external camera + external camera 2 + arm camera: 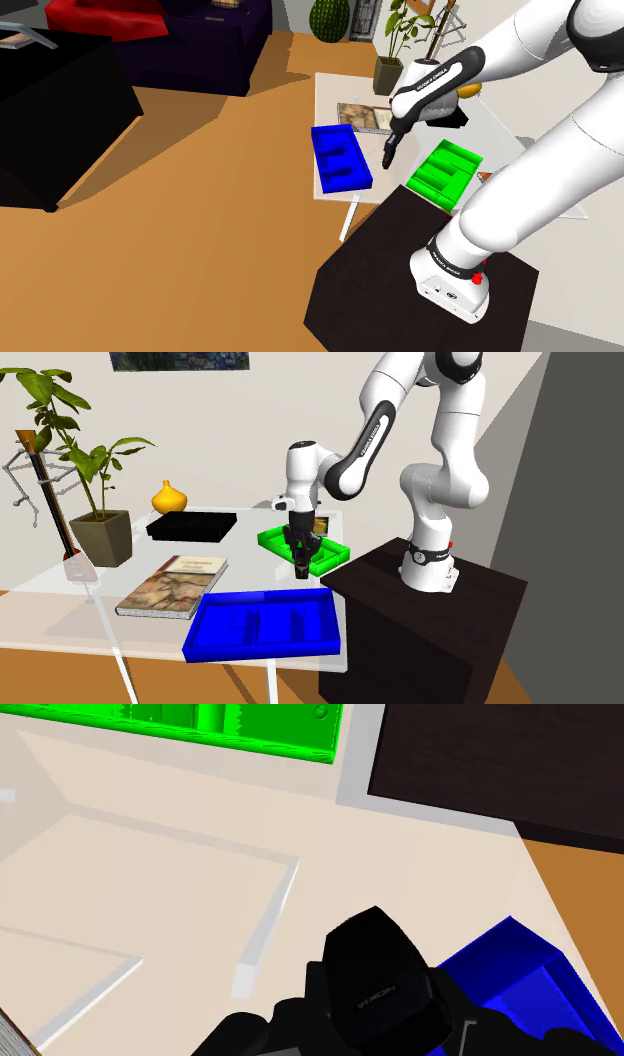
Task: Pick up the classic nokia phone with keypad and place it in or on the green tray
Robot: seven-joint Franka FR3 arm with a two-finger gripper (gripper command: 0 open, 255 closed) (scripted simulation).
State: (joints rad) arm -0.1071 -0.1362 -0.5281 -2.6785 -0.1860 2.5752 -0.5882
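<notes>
The white arm with dark joints (545,170) rises from its base with the elbow high, and the forearm bends down at the wrist. The all-black two-finger gripper (388,150) points almost straight down, held aloft. Its fingers are clamped on a black phone (378,984).

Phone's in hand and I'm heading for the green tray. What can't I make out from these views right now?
1. Keypad of the phone: the pincer covers its lower part in the wrist view; too small elsewhere.
2. The green tray: cut off by the wrist view's edge; it shows whole in the shoulder view; the pincer stands before its middle in the second exterior view.
</notes>
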